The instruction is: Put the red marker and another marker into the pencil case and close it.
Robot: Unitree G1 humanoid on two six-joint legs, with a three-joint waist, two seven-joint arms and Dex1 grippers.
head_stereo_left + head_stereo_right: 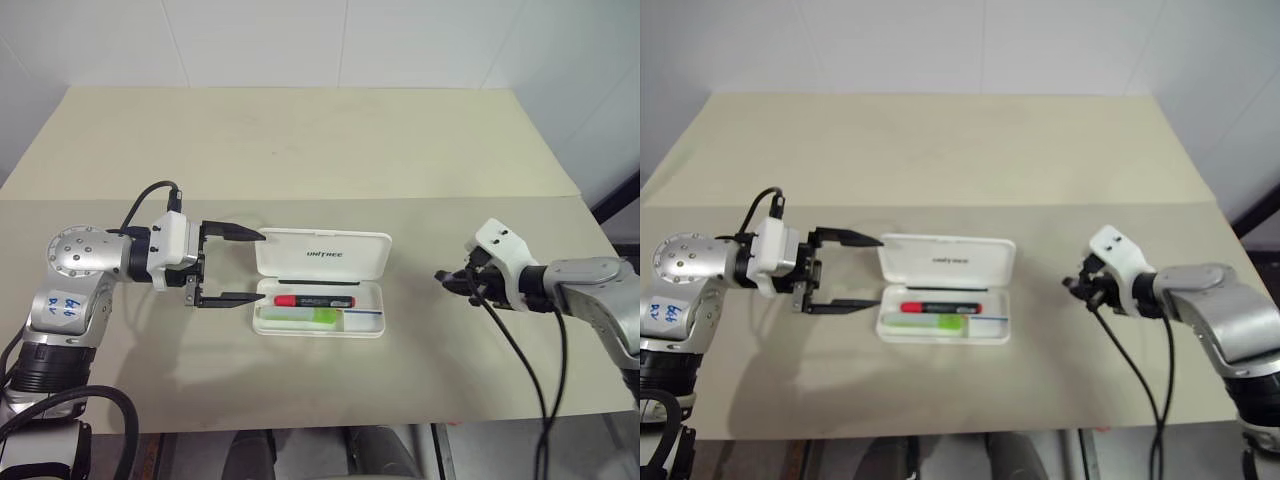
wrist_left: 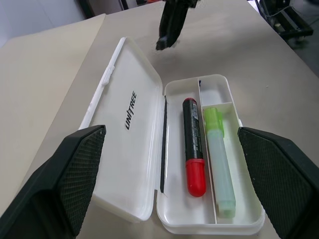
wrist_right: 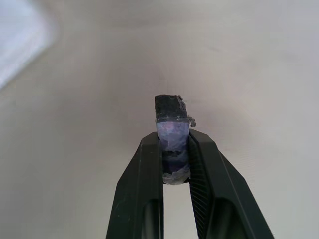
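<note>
A: Risk entry, please.

B: The pencil case [image 1: 322, 282] lies open on the counter [image 1: 300, 150], lid flat toward the far side. My left hand [image 1: 232, 266] is spread wide at the case's left end, one finger near the lid, one near the tray. If I push the lid over carelessly, I judge the light case could skid or the lid could catch on a marker.

A: Contents?

B: Far compartment: the red marker [image 2: 193, 147]. Near compartment: the other marker [image 2: 218, 160], green-capped. Small end pocket: nothing that I can see.

A: Right hand?

B: My right hand [image 3: 174, 149], well apart to the right, is pinching a small dark, purplish piece I cannot identify.
</note>
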